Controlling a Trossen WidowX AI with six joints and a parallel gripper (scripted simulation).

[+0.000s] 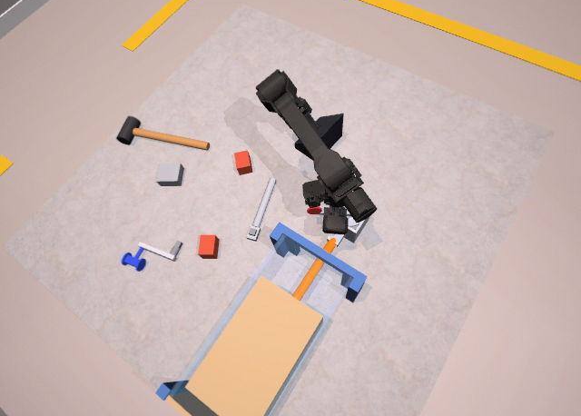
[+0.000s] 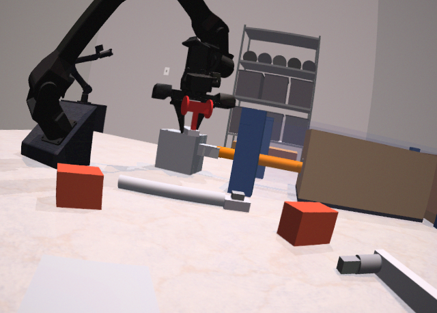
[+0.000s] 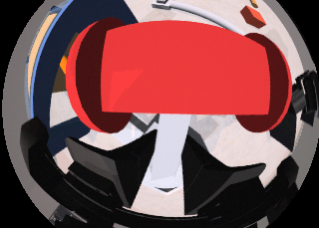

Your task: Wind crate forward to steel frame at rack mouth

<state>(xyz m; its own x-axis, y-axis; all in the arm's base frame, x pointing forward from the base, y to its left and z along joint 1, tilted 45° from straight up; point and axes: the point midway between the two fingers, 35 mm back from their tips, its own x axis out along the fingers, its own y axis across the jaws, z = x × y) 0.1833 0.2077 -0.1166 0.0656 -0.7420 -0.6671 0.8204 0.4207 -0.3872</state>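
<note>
The tan crate sits flat inside the clear-panelled cubby. Its front stands back from the blue frame, with a gap between them. An orange strap runs from the crate through the frame to the grey winch. The red-knobbed handle is at the winch top; its key end is hidden. My gripper is shut on this handle's pale arm, just above the winch, with the red knob standing beside the fingers.
A blue-knobbed crank, a grey bar tool, two red blocks, a grey block and a mallet lie on the cubby's left in the top view.
</note>
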